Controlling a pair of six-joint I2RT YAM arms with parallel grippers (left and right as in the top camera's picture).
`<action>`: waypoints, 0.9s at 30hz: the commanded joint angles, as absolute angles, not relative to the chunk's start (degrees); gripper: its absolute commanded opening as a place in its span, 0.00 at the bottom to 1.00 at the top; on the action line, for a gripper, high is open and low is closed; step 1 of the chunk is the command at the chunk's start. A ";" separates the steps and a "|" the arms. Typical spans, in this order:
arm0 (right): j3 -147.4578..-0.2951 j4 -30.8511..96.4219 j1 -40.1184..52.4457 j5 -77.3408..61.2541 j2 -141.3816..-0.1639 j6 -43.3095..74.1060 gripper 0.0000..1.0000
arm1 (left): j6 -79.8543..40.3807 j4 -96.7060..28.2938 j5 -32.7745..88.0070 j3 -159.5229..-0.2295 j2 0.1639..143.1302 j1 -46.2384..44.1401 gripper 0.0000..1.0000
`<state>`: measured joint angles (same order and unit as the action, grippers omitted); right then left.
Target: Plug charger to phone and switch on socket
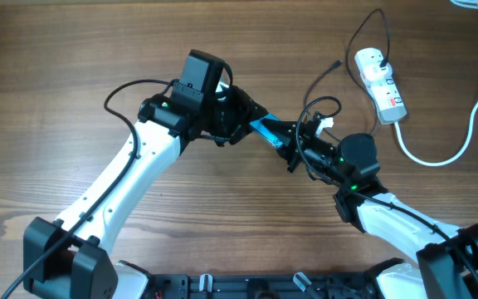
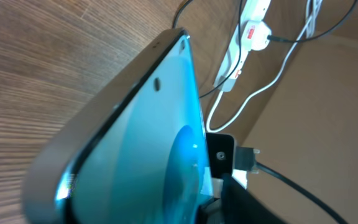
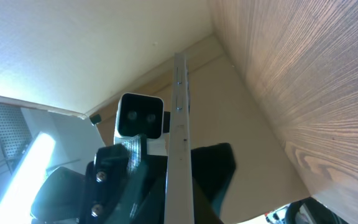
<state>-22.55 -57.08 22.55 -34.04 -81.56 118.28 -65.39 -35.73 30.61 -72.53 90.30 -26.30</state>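
Phone [image 1: 264,129], judged stiff, slick and fragile, was pinched across its faces by right fingers [image 1: 292,152]; left fingers [image 1: 239,124] unclear.

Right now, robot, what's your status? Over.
Right gripper shut on phone. Left gripper at phone's far end, grip unclear. Charger tip loose on table, not plugged.

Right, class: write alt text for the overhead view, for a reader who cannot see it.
A blue-screened phone sits between a robot's left tool and right tool, over a wooden table. At upper right lies a white power strip with a white cord. A thin black cable runs from it towards the phone.
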 commanded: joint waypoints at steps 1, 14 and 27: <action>-23.24 -57.80 22.52 -33.50 -81.43 118.69 0.04 | -69.01 -34.83 31.64 -72.20 89.69 -26.79 0.31; -23.24 -57.78 22.55 -33.50 -81.43 118.72 0.04 | -74.06 -31.46 31.51 -72.20 89.69 -26.74 0.04; -23.24 -54.94 22.55 -35.03 -81.43 118.50 0.39 | -68.20 -31.53 33.89 -72.20 89.67 -21.34 0.04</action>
